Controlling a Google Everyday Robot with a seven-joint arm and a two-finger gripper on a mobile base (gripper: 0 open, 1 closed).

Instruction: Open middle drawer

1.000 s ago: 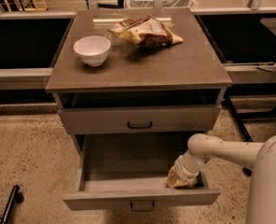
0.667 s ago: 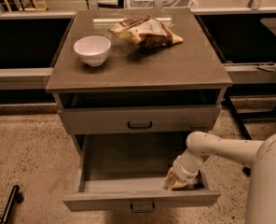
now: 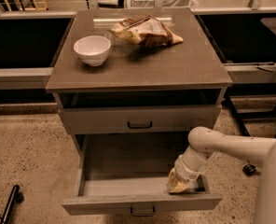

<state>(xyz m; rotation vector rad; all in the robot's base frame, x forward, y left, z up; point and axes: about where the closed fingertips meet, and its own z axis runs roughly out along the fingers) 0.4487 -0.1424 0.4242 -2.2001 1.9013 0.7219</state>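
Observation:
The middle drawer (image 3: 105, 203) is a grey-brown shallow tray with a low flat front and a small dark bar handle (image 3: 142, 212). It stands pulled far out of the cabinet, and its inside shows nothing but the gripper. My gripper (image 3: 181, 186) reaches down inside its front right corner, just behind the front panel. My white arm (image 3: 226, 146) comes in from the right, over the drawer's right side. The taller-fronted drawer (image 3: 96, 121) above it, with the wider handle, is pushed in.
On the cabinet top (image 3: 184, 69) stand a white bowl (image 3: 92, 49) at the left and a crumpled snack bag (image 3: 145, 31) at the back. Dark low shelving runs along both sides of the cabinet. A black rod (image 3: 10, 204) lies on the speckled floor at lower left.
My gripper has risen slightly in the drawer's front right corner. The drawer stays pulled out; it may have come a touch further forward.

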